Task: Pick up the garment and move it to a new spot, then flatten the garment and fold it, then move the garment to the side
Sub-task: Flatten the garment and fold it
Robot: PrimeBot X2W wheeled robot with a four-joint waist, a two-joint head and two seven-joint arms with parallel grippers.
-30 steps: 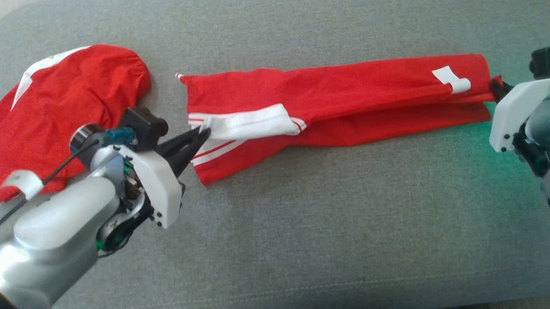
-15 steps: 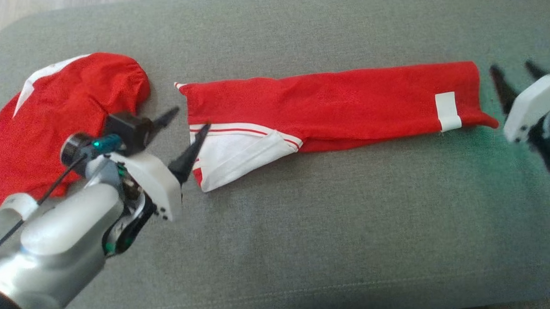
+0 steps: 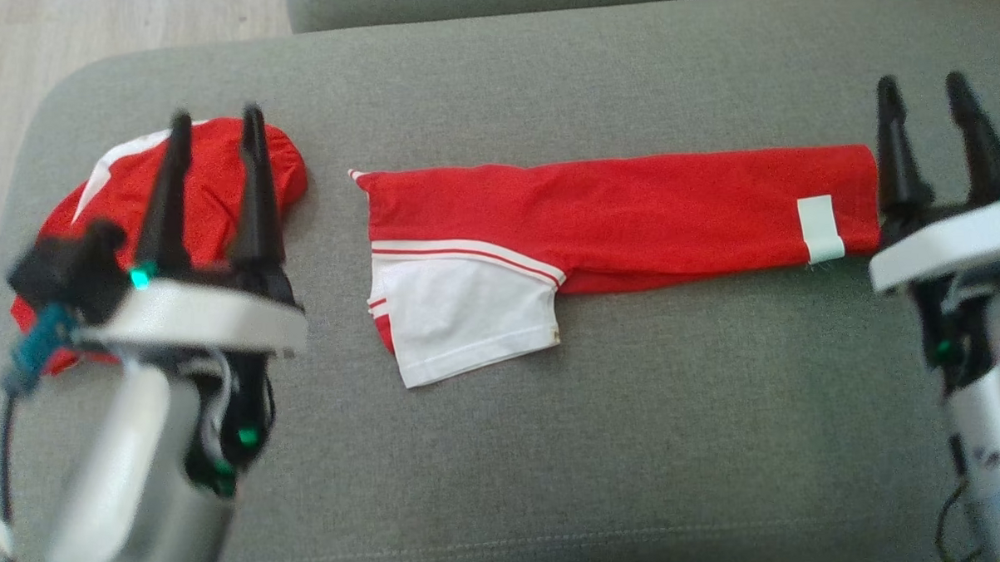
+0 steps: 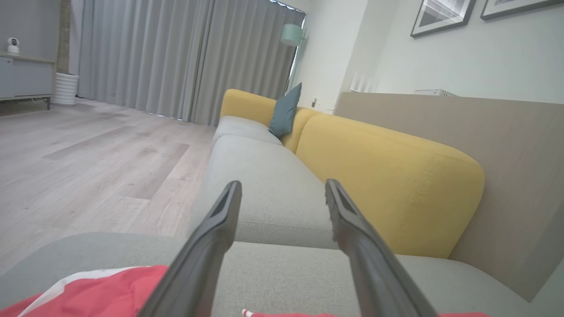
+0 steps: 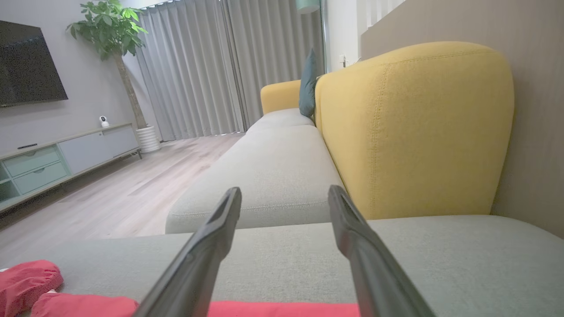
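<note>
The garment (image 3: 630, 206) is red with white stripes and lies as a long folded strip across the grey cushion (image 3: 639, 442). A white sleeve (image 3: 468, 324) sticks out at its left end, and a white tag (image 3: 821, 228) marks its right end. My left gripper (image 3: 216, 116) is open and empty, raised to the left of the strip in front of a second, bunched red garment (image 3: 280, 168). My right gripper (image 3: 921, 83) stands open and empty just beyond the strip's right end. In the right wrist view the open gripper (image 5: 284, 190) has the garment's edge (image 5: 282, 309) below it.
The bunched red garment (image 4: 101, 290) lies at the cushion's left end. Behind the cushion stands a grey sofa seat (image 4: 260, 176) with a yellow backrest (image 4: 387, 176) and a teal pillow (image 4: 284, 112). Wooden floor (image 3: 125, 28) lies past the cushion's far left corner.
Both grippers have opened, let go of the garment's two ends, lifted and turned to point forward. The strip has settled flat, its white sleeve now unfolded. The head camera has tilted.
</note>
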